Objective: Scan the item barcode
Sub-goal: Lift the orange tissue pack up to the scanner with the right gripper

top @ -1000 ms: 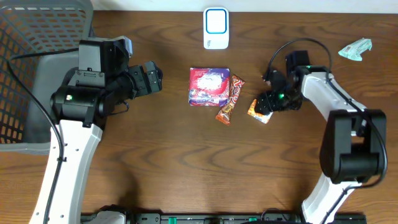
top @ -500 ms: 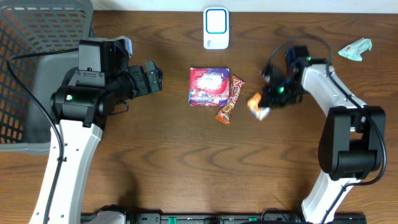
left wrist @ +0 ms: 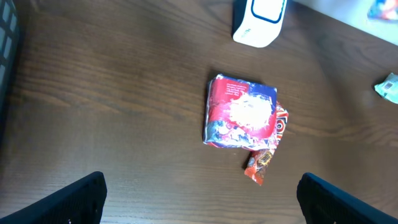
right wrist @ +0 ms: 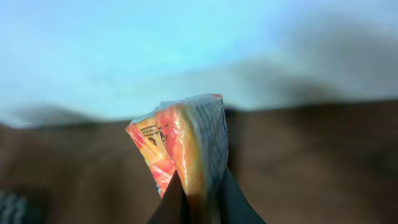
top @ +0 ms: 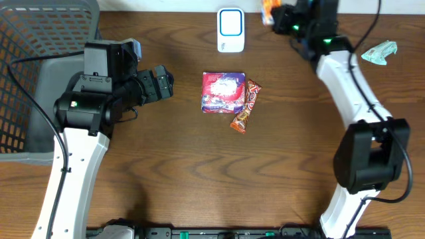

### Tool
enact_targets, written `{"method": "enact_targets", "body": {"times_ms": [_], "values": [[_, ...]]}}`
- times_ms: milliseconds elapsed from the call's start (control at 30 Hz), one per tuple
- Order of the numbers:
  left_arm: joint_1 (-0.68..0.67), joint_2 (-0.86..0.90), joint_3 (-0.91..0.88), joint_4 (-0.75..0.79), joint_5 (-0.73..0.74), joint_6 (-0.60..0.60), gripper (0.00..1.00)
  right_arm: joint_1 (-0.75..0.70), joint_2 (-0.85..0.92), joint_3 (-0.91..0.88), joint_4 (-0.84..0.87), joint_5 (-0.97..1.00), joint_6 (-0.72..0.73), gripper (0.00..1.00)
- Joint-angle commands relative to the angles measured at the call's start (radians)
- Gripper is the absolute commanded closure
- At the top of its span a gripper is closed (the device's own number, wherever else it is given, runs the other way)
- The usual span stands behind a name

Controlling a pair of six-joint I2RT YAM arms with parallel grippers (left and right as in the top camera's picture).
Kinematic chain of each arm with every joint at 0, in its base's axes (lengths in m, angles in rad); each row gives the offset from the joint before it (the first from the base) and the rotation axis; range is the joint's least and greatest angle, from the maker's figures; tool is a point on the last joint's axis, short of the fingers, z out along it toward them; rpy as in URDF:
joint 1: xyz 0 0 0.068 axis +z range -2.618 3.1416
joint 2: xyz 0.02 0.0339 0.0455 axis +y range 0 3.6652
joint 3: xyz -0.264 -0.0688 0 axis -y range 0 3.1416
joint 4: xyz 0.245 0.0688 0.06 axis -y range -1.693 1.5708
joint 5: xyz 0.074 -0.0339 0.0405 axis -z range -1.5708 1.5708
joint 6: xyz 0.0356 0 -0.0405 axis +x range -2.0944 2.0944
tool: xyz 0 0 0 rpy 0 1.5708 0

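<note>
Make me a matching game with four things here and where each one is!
Things:
1. orange packet
2. white scanner
3. grey basket
4. red and blue packet

Places:
A. far left
B. pinched in the right claw
C. back middle of the table
D. beside the candy bar

Pairs: 1-B, 2-C, 3-A, 4-D

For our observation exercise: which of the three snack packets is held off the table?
The orange packet, pinched in the right gripper near the far edge; the red-and-blue packet and the brown candy bar lie on the table.
</note>
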Motion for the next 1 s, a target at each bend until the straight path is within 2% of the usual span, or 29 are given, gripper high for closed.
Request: {"method": "enact_targets", "body": {"times_ms": [0, 267, 333, 533, 800, 967], "values": [[0.003, -0.009, 0.0, -0.002, -0.006, 0.01, 0.02, 0.097, 0.059, 0.011, 0.05, 0.311, -0.05, 0.99], [0.003, -0.009, 0.0, -0.002, -0.006, 0.01, 0.02, 0.234, 0.202, 0.011, 0.259, 0.518, -0.34, 0.99], [0.003, -0.009, 0.0, -0.002, -0.006, 0.01, 0.02, 0.251, 0.237, 0.012, 0.304, 0.575, -0.366, 0.99], [0.003, -0.009, 0.0, -0.002, -0.006, 0.01, 0.02, 0.249, 0.261, 0.016, 0.347, 0.585, -0.374, 0.99], [0.003, -0.009, 0.0, -0.002, -0.006, 0.01, 0.02, 0.151, 0.132, 0.095, 0.19, 0.694, -0.296, 0.99], [0.003, -0.009, 0.0, -0.002, -0.006, 0.01, 0.02, -0.022, 0.061, 0.095, -0.055, 0.74, -0.303, 0.99]]}}
